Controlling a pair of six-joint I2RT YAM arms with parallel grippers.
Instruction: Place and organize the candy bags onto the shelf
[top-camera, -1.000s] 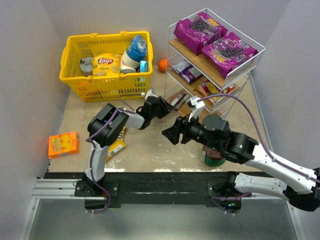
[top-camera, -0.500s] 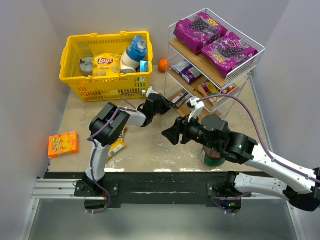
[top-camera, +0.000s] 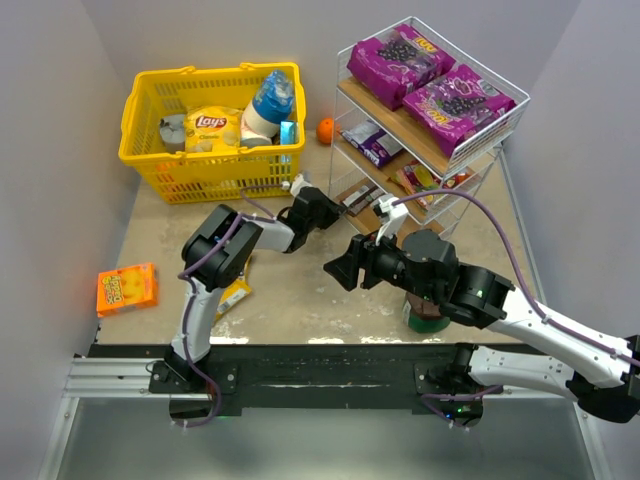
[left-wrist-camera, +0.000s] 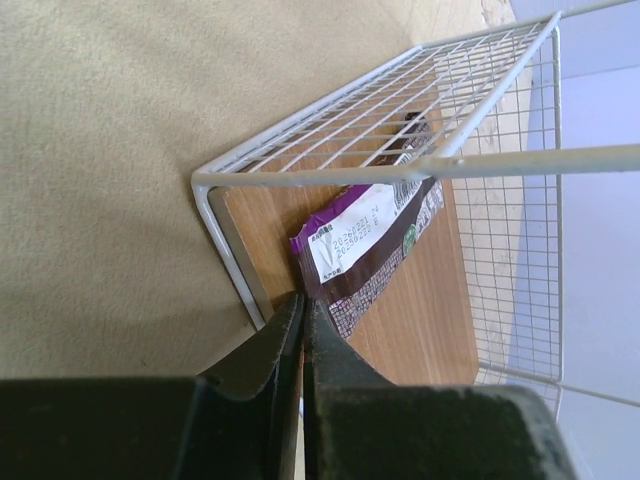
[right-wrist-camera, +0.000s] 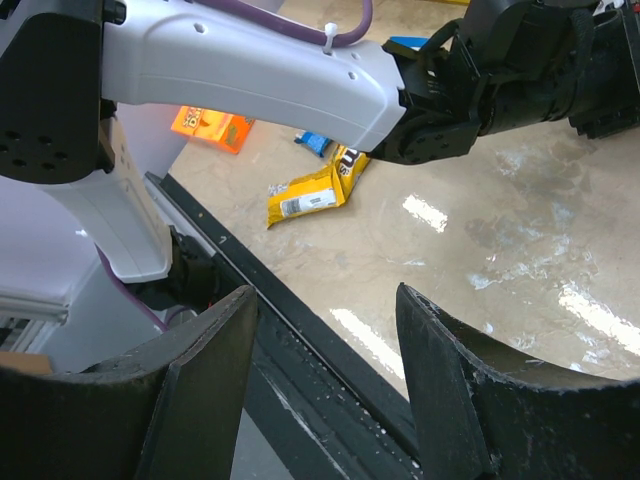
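Basket (top-camera: 210, 172) far left on the bench (top-camera: 300, 290); shelf (top-camera: 398, 122) far right; two bags (top-camera: 400, 60) on its top tier; box (top-camera: 127, 288) near left; packet (top-camera: 232, 296) right of it.

The shelf (top-camera: 398, 122), a white wire rack with three slanted light-wood tiers, stands at two o'clock on the table. Two large purple bags (top-camera: 400, 62) printed with dark round candies lie flat side by side on its top tier. The tier below holds a small purple-and-white packet (top-camera: 372, 142) at its ten o'clock end, and red and yellow packets (top-camera: 418, 180) show through the wire towards four o'clock. A brown-and-purple packet (left-wrist-camera: 370, 250) lies flat on the lowest tier, near its corner. A yellow packet (top-camera: 232, 296) lies on the table at eight o'clock, with a small blue packet (right-wrist-camera: 315, 143) just beside it.
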